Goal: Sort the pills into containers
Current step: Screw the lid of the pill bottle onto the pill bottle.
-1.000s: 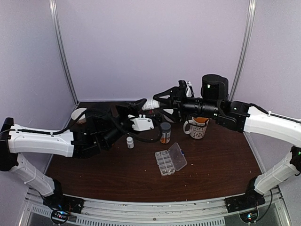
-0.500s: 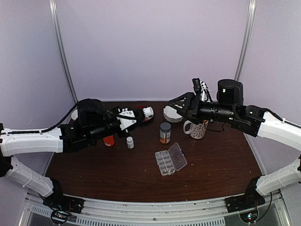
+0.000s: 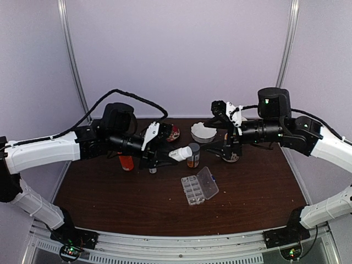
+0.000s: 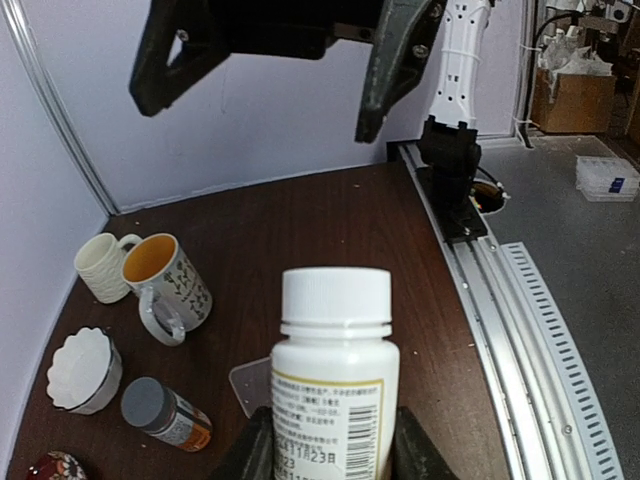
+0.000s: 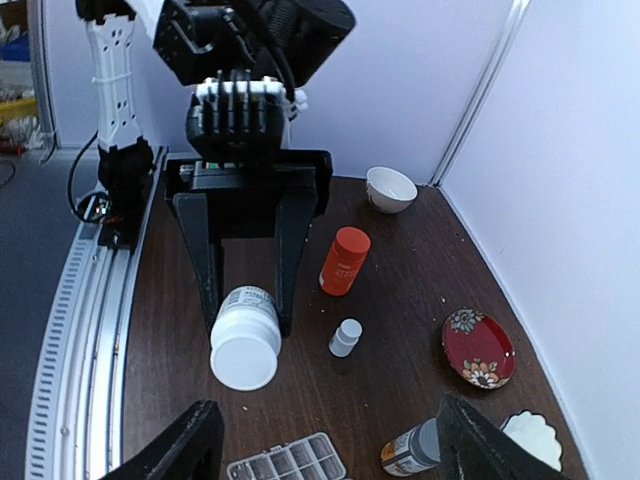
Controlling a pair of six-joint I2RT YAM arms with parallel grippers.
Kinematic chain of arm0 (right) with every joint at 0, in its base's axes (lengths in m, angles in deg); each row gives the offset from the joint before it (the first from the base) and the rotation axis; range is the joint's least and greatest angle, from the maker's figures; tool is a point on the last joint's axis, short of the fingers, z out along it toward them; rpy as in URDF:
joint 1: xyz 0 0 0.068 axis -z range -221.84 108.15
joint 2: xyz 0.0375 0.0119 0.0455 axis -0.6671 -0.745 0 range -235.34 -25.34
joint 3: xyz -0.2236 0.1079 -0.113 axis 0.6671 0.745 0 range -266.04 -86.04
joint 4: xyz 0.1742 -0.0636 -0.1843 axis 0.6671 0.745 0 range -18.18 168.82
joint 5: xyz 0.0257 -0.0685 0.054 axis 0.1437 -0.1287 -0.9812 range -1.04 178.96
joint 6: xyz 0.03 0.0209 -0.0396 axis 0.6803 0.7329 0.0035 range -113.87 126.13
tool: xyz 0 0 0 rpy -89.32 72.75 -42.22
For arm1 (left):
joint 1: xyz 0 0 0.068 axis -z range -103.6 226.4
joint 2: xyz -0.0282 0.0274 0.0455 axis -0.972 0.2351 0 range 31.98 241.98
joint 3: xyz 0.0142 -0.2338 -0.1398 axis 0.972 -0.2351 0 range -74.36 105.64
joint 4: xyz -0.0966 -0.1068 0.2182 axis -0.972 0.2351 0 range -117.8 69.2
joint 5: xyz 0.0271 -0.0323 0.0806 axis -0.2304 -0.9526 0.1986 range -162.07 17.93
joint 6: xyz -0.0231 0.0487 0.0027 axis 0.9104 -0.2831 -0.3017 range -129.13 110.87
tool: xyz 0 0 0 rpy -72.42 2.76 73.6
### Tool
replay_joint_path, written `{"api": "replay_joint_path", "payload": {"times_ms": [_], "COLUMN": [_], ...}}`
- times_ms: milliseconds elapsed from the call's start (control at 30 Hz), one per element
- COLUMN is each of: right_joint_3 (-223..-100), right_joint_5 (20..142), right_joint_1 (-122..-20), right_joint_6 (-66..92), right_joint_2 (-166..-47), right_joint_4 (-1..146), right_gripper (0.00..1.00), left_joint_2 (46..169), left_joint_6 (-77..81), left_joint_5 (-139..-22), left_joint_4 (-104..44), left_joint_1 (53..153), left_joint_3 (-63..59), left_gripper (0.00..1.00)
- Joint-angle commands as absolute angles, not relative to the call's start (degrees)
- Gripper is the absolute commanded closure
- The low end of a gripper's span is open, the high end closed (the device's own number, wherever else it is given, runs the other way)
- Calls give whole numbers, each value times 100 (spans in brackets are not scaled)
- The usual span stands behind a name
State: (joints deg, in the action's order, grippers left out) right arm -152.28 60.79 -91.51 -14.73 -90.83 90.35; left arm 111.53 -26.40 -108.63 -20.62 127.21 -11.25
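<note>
Left gripper (image 4: 330,448) sits closest to its own camera, jaws pinched on the body of a white bottle (image 4: 335,390) whose white cap (image 4: 336,298) is on. A second ago this bottle was held higher, over the far part of the table, with the other arm's jaws right at its cap end. It now lies lower, roughly level and nearer the middle. Just below and nearer the arm bases sits the organizer box (image 3: 185,187), lid swung open. Whether its compartments hold any pills is too small to tell, and no loose pills show on the table. Past the cap, the right gripper (image 5: 325,420) has drawn back and spread wide, empty, facing the cap head-on with a clear gap between them. Farther back stand a grey-capped brown bottle (image 4: 165,415) and two mugs (image 4: 165,285). With the cap in place nothing can have been poured yet, so sorting likely waits on the right arm closing in again to twist it off.
</note>
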Motion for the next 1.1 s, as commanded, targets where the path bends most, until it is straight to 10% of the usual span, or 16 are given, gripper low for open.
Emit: {"api": "replay_joint_path", "payload": {"times_ms": [0, 1067], "right_joint_3": [-15878, -16576], "right_joint_5": [6002, 6606], "right_joint_1": [-9419, -10125], "right_joint_6": [-3333, -4328], "right_joint_2": [-9434, -10324], "right_joint_4": [10072, 10680], "right_gripper": [24, 45], "left_joint_2": [11263, 11375], "left_joint_6": [-2338, -2363], "left_joint_5": [-11601, -11761], "left_joint_4": [-1809, -1622], "left_joint_1": [12689, 12681], "left_joint_3": [-998, -897], "left_gripper": [100, 100]}}
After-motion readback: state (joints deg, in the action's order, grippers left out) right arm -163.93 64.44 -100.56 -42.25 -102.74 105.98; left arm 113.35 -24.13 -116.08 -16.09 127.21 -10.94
